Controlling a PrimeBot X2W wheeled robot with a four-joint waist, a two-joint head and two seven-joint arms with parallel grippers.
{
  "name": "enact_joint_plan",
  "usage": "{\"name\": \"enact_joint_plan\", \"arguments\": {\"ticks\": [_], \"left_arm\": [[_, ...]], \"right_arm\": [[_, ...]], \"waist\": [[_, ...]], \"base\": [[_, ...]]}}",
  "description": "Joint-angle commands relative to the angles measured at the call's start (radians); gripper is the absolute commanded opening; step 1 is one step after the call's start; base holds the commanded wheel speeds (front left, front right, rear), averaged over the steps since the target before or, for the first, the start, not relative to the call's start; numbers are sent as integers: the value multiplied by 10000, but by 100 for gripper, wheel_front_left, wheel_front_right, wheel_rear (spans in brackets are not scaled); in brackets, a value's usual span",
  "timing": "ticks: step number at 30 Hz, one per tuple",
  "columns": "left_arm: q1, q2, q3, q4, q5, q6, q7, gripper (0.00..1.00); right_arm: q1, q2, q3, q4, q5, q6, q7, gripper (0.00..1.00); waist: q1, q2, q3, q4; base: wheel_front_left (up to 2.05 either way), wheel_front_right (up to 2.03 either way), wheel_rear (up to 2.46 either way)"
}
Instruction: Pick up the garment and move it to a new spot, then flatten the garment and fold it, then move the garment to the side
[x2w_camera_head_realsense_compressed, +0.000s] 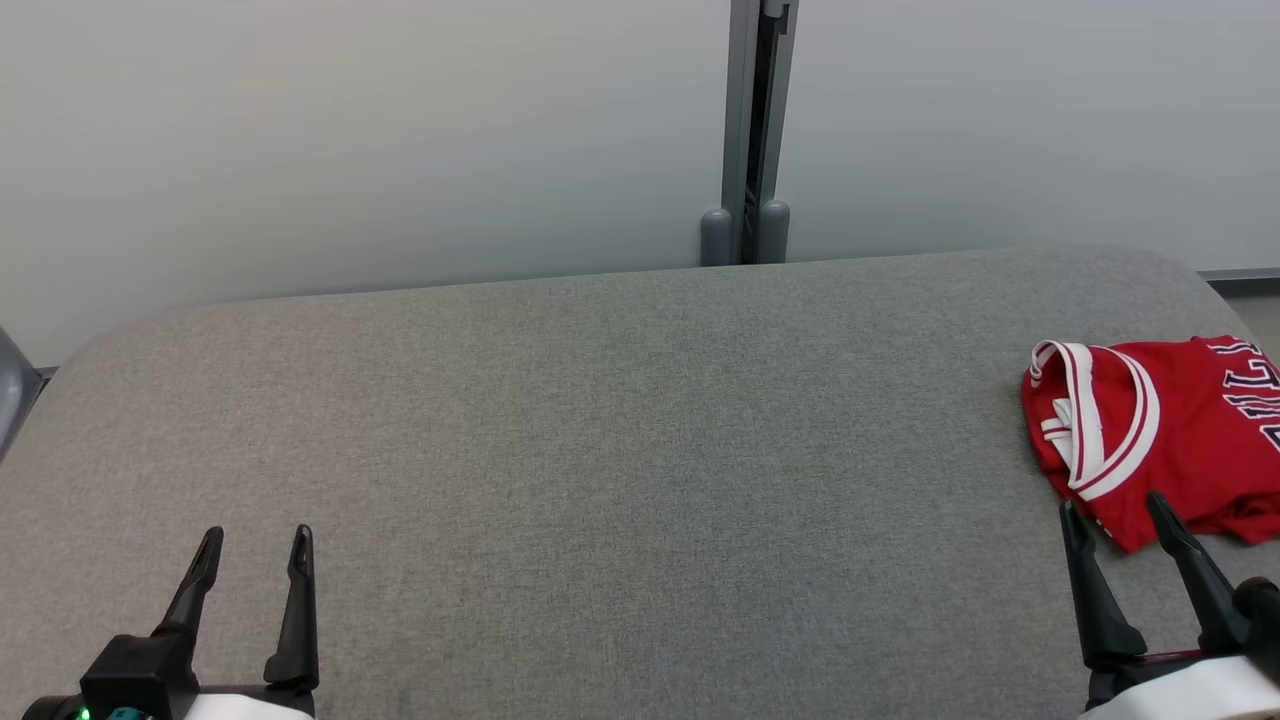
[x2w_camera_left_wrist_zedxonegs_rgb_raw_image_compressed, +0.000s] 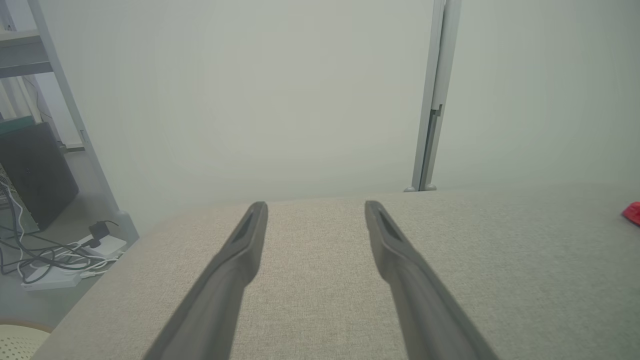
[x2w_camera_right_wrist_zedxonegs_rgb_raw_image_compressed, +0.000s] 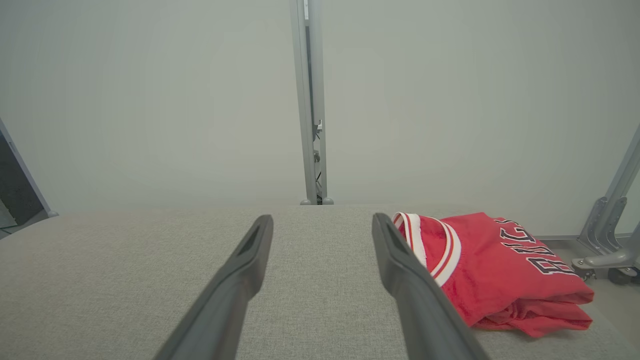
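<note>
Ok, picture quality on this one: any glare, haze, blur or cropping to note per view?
Head view: even soft light, no glare, sharp; the red jersey is cut off by the right edge. Left wrist view: milky, low-contrast haze; the left gripper blurs toward the bottom edge. Right wrist view: same haze, milder; jersey lettering legible.

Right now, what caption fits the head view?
A red jersey lies on the gray table near the open right claw.
</note>
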Motion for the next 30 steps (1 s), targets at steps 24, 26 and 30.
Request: {"name": "enact_joint_plan", "arguments": {"ticks": [24,26,30], "left_arm": [[112,84,-210,87,-33,161,355,0],[249,-72,-282,269,-56,157,358,0],[241,-187,-199,219,-794,20,395,0]], "right_arm": [[33,137,141,181,12,0,8,0],[114,196,167,378,36,0,13,0],[45,165,162,489,882,0,71,0]], "waist": [[0,0,-149,24],[0,0,-148,23],[0,0,-124,18]], "base": [[0,0,0],[0,0,0],[0,0,0]]}}
